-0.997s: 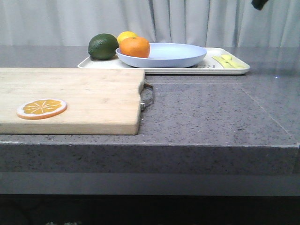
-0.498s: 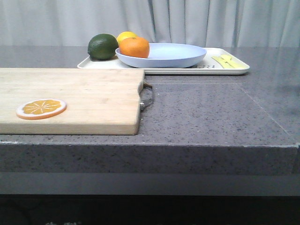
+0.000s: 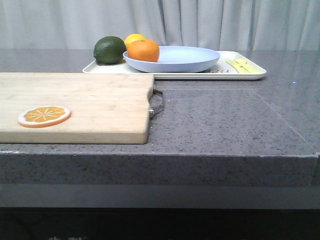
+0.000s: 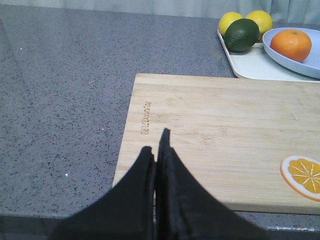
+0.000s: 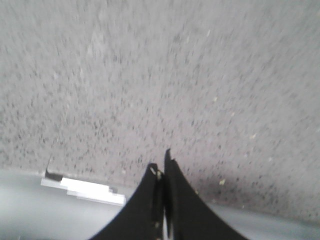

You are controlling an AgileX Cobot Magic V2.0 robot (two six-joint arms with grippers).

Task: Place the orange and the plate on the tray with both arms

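Observation:
The orange (image 3: pixel 143 50) lies in the pale lavender-blue plate (image 3: pixel 190 62), and the plate rests on the cream-white tray (image 3: pixel 222 74) at the back of the table. In the left wrist view the orange (image 4: pixel 290 44) sits in the plate (image 4: pixel 312 65) on the tray (image 4: pixel 260 67). My left gripper (image 4: pixel 155 142) is shut and empty above the near left corner of the cutting board. My right gripper (image 5: pixel 161 161) is shut and empty over bare grey tabletop near its edge. Neither gripper shows in the front view.
A light wooden cutting board (image 3: pixel 90 102) with a metal handle lies front left, with a flat orange slice (image 3: pixel 44 115) on it. A dark green fruit (image 3: pixel 110 49) and a yellow lemon (image 3: pixel 134 38) sit on the tray's left. Yellow pieces (image 3: pixel 244 65) lie on its right.
A dark arm part at the top right of the front view earlier has gone out of view. The objects have not moved.

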